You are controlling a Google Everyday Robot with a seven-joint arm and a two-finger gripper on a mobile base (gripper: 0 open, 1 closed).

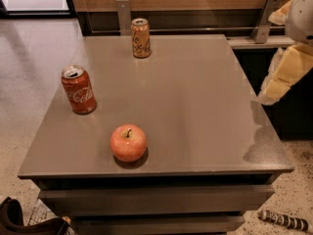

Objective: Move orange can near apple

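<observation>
The orange can [141, 38] stands upright near the far edge of the grey table [195, 106], left of the middle. The apple [128, 142] sits near the table's front edge, left of centre, stem up. The can and the apple are far apart, almost the whole depth of the table. My gripper [282, 77] shows as pale yellow-white parts at the right edge of the view, just off the table's right side. It is well away from the can and the apple and holds nothing that I can see.
A red Coca-Cola can [78, 89] stands upright near the table's left edge, between the orange can and the apple. A wood-panelled wall with metal brackets [264, 18] runs behind the table. A dark object [19, 222] lies on the floor at the front left.
</observation>
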